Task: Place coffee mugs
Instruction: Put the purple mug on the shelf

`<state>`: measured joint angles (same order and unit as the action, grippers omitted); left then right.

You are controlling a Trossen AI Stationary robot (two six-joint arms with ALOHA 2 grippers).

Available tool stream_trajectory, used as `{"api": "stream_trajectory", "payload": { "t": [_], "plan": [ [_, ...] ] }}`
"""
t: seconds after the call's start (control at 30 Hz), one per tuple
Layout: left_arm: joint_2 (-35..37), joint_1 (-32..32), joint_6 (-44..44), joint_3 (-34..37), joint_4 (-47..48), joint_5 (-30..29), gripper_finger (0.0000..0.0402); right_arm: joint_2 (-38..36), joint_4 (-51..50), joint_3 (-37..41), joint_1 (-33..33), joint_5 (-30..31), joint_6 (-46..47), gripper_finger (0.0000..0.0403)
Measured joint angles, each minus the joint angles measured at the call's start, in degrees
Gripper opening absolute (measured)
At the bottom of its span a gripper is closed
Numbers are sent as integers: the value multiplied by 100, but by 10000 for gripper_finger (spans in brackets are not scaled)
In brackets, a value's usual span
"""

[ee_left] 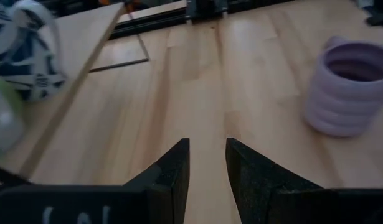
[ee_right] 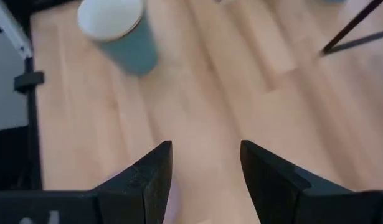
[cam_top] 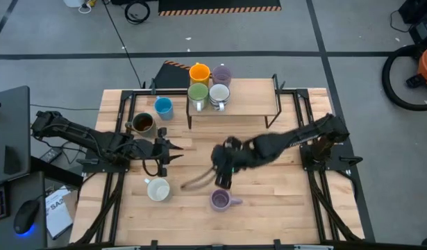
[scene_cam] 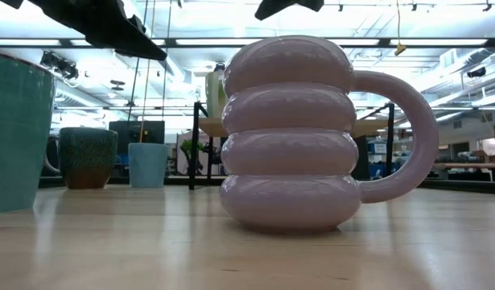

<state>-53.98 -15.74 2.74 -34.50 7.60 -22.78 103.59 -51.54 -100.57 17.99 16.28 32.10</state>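
Note:
A pale purple ribbed mug (cam_top: pixel 221 200) (scene_cam: pixel 295 137) stands upright on its base near the table's front edge. A teal mug with a white inside (cam_top: pixel 157 189) (ee_right: pixel 116 31) stands to its left. A dark mug (cam_top: pixel 142 123) and a blue mug (cam_top: pixel 163 106) stand at the far left. Orange (cam_top: pixel 199 72), purple (cam_top: pixel 222 74), green (cam_top: pixel 198 92) and white (cam_top: pixel 219 95) mugs stand on a raised shelf. My right gripper (cam_top: pixel 223 180) (ee_right: pixel 203 168) hangs open just beyond the ribbed mug. My left gripper (cam_top: pixel 170 149) (ee_left: pixel 207 165) is open over the table's left middle, holding nothing.
The wooden shelf (cam_top: pixel 255 97) on black metal legs spans the table's far middle. Bare wood lies between the two grippers and to the right of the ribbed mug. Black arm mounts stand at both table sides.

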Motion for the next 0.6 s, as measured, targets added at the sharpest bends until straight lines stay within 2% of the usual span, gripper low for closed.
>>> {"api": "stream_trajectory", "payload": {
  "t": [0.3,0.5,0.6],
  "plan": [
    [0,-27,-103,0,6,511,110,724,-120,0,923,192,938,194],
    [0,-27,-100,0,6,609,110,890,-426,0,1379,-227,1723,194],
    [0,-27,-100,0,9,609,110,870,-416,0,1581,-240,2108,194]
  ]
}}
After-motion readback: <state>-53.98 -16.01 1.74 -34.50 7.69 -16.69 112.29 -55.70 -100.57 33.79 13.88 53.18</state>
